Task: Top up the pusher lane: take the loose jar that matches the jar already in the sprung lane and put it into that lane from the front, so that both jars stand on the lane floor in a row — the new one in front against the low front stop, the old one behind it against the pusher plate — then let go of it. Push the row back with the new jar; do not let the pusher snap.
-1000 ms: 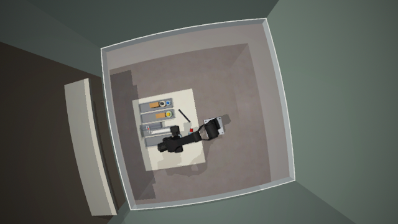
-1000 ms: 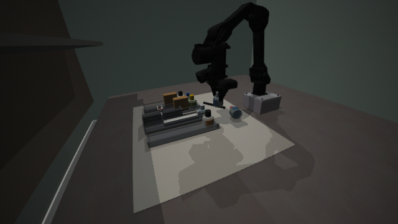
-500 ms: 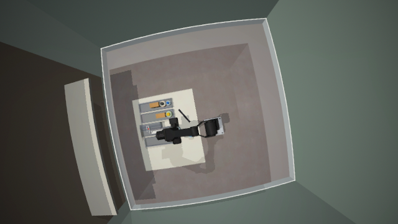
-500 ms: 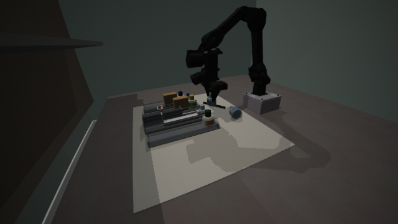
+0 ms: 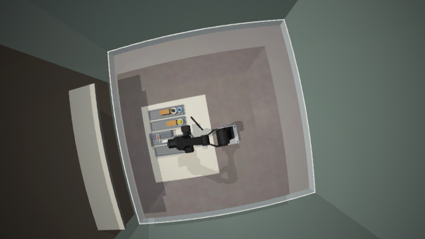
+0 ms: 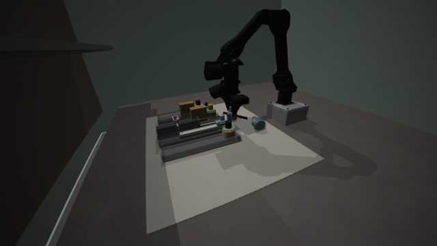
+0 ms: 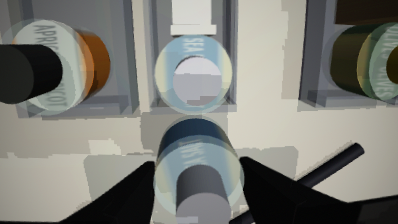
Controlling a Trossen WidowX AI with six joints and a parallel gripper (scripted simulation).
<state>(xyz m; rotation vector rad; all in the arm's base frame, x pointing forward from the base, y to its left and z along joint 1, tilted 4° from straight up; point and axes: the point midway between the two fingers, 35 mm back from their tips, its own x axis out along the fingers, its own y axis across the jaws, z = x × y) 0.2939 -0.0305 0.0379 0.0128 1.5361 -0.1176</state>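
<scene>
The tool (image 7: 199, 175) is clamped on the blue-banded loose jar (image 7: 198, 160), held just before the middle lane (image 7: 192, 20), apparently above the bench, facing the matching jar (image 7: 193, 75) inside.

Held jar (image 7: 197, 160) blue w/ grey lid, label prob. white.

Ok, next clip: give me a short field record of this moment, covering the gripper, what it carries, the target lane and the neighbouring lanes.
gripper: shut on the blue jar
blue jar: grey cap, in front of the middle lane, not yet in it
middle lane: matching grey-capped jar at its front stop
apricot jar: black cap, lane on one side
olive jar: lane on the other side
black rod: lying on the mat
</scene>
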